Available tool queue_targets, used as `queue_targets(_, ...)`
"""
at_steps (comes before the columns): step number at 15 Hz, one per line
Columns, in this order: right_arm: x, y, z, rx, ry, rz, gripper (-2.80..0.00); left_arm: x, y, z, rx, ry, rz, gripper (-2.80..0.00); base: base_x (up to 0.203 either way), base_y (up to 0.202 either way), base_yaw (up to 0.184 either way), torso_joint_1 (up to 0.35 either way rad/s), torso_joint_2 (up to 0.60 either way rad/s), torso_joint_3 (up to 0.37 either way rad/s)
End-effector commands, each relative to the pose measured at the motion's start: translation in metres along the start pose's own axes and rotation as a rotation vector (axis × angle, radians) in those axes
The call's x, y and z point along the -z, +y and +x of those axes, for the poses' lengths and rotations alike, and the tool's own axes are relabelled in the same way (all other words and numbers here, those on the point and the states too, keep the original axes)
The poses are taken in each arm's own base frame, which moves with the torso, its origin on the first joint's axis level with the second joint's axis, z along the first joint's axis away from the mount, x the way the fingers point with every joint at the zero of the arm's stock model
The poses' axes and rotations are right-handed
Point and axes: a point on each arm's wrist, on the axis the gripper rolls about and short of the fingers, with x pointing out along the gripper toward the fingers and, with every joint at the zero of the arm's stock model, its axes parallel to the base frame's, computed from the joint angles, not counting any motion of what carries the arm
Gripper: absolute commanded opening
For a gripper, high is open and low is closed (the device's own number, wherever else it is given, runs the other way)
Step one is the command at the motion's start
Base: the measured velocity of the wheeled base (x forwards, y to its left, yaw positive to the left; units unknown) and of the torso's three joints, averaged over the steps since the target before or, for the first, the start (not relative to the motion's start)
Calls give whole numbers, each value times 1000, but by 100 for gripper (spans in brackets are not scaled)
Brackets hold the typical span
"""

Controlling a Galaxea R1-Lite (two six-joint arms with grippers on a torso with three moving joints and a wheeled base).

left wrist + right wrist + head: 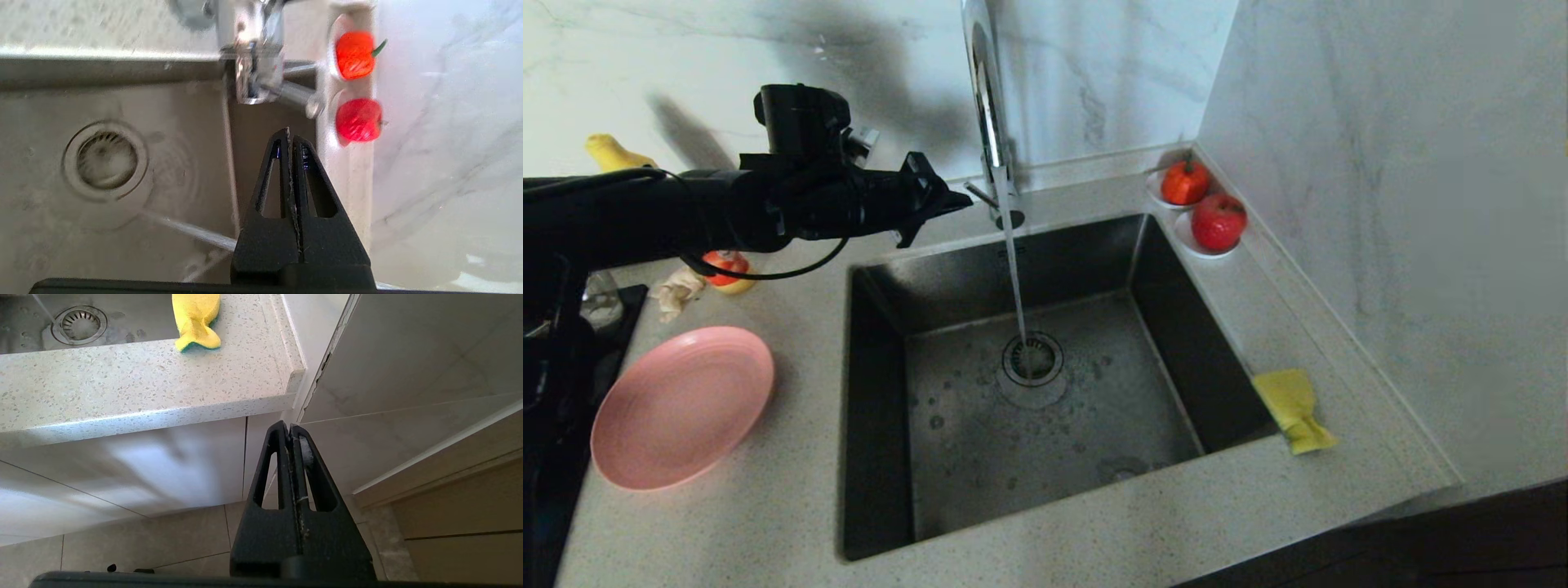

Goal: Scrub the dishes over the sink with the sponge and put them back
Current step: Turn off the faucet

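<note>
The pink plate [682, 406] lies on the counter left of the dark sink [882, 343]. Water runs from the chrome faucet [987, 106] down to the round drain [1032, 359]. The yellow sponge [1293, 410] rests on the counter at the sink's right rim, its green layer showing underneath in the right wrist view [197, 319]. My left gripper [964, 201] is shut and empty, held level above the sink's back left corner, its tip just left of the faucet handle [286, 93]. My right gripper [290, 426] is shut and empty, parked higher than the counter top, just past its front right corner. Bowl and chopsticks are out of view.
Two white saucers with red fruit [1185, 181] [1218, 221] stand in the back right corner against the marble wall. Behind my left arm sit a yellow thing [614, 152], a red-and-yellow item [725, 268] and a crumpled scrap [678, 290]. A dark edge [605, 327] lies far left.
</note>
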Motion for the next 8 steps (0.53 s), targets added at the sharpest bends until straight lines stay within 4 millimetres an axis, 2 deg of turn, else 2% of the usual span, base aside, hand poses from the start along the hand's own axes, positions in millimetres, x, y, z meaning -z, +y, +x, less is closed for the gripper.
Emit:
queue_targets(1,0,0,0,0,0,-1,-280,0,3,4,17,-12,-27,-280,0,0,0,0,0,0)
queue_targets(8,0,0,0,0,2,-1,-280,1,13,16,36,-41,-19,-280,0,0,0,0,0,0)
